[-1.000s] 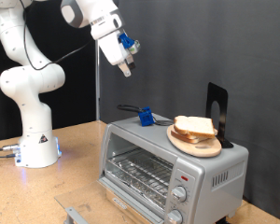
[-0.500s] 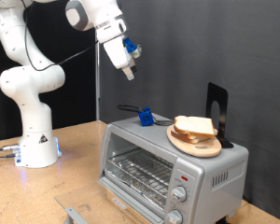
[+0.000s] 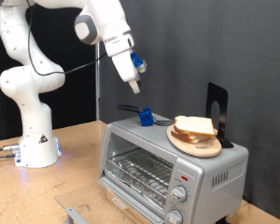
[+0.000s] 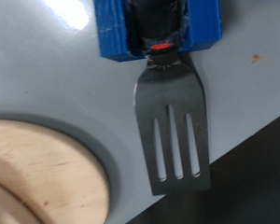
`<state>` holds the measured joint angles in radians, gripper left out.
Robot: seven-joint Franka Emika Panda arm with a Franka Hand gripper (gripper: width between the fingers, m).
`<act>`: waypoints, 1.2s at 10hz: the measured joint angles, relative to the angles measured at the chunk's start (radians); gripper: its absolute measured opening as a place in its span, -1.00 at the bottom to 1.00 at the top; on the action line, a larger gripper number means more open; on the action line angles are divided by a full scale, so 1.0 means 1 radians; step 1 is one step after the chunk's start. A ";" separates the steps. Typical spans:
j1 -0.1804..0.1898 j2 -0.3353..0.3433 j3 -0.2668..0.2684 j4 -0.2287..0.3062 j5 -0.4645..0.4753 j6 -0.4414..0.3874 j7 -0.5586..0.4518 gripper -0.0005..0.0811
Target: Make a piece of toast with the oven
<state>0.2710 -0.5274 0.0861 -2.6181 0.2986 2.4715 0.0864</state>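
Brushed-silver metal oven (image 3: 168, 159) (glass door), wooden plate (image 3: 198, 145), glossy dark spatula (image 4: 174, 126).

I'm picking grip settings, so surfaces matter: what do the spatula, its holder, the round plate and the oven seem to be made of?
Spatula: dark, slightly glossy, slotted blade; coated metal or hard plastic, unclear which.
Holder: bright blue, matte, probably plastic.
Round plate: pale with visible grain, likely unfinished wood.
Oven: silver, brushed-looking shell, apparently metal, with a glass door and wire rack.

Bread stack (image 3: 195, 128) on plate (image 3: 192, 144) atop oven (image 3: 168, 163), spatula (image 4: 172, 121) to its exterior-view left
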 joint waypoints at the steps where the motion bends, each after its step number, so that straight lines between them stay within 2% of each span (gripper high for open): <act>1: -0.001 0.011 0.015 -0.014 0.000 0.027 0.009 0.99; 4: -0.005 0.057 0.042 -0.044 0.000 0.100 0.027 0.99; 7: -0.004 0.123 0.044 -0.048 0.002 0.180 0.026 0.99; 12: 0.016 0.171 0.043 -0.047 0.053 0.211 -0.027 0.99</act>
<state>0.2868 -0.3568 0.1292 -2.6648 0.3520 2.6826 0.0596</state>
